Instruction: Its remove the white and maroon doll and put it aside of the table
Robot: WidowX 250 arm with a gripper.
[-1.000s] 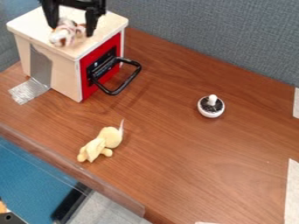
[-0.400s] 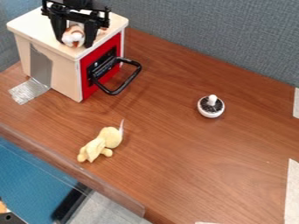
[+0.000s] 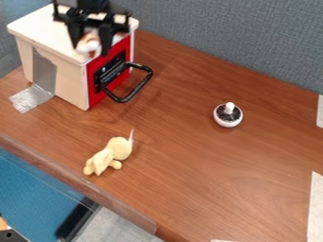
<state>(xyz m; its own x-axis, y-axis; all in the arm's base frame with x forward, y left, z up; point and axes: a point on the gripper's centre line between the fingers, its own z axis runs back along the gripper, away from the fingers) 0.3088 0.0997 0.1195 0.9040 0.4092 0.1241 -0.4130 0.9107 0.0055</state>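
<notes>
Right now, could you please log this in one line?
gripper: doll between fingers | place: at front edge of box | yellow toy: on table

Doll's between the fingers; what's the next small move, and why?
I'd raise the gripper slightly before moving out over the table: the doll is between its fingers near the box's front edge, and the black handle juts out below, which could snag it.

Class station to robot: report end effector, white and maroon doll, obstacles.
End effector gripping doll, at the box, near its red front. Black handle jutting out, possible snag. Yellow plush farther off.
</notes>
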